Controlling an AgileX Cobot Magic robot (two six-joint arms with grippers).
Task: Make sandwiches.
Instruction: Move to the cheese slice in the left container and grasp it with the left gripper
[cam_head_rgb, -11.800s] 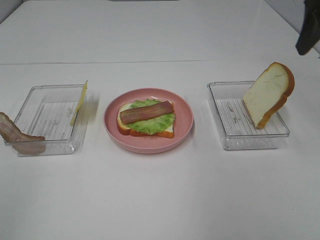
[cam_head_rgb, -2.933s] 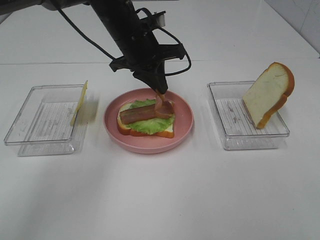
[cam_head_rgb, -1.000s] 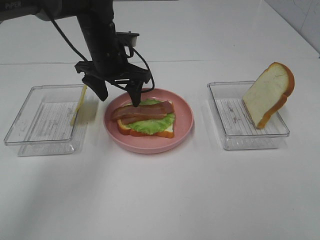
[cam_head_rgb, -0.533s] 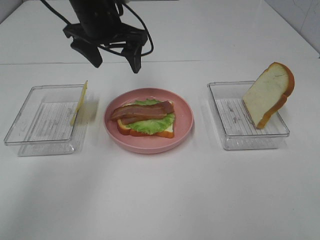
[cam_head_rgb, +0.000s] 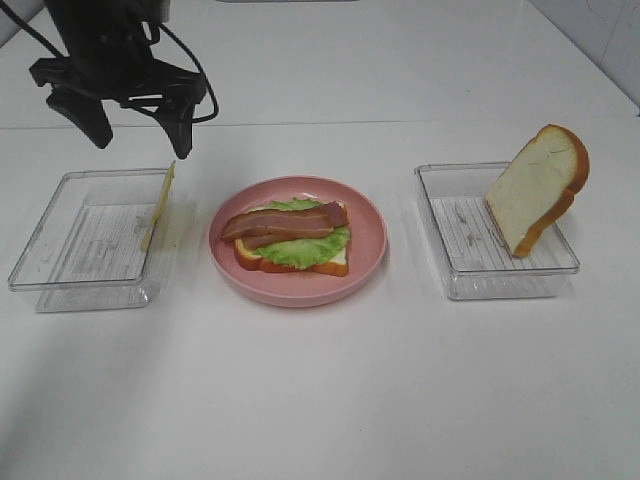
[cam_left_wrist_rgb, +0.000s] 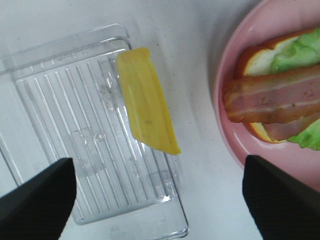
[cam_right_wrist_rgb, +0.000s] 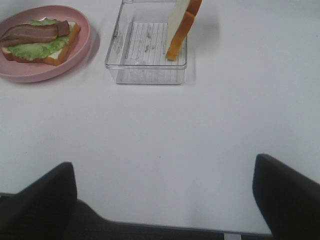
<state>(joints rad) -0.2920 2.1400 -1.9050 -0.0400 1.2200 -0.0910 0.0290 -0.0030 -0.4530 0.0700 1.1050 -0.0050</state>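
The sandwich stack lies on the pink plate: a bread slice, green lettuce and two bacon strips on top. A yellow cheese slice leans against the right wall of the left clear tray. The second bread slice stands tilted in the right clear tray. My left gripper hangs open and empty above the cheese. My right gripper is open and empty, well back from the right tray and outside the exterior high view.
The left tray holds only the cheese. In the right wrist view the plate lies left of the right tray, with bare white table between them and the table's near edge.
My left gripper, open throughout, has risen from the plate and moved left to above the cheese at the left tray. Both bacon strips are now on the stack.
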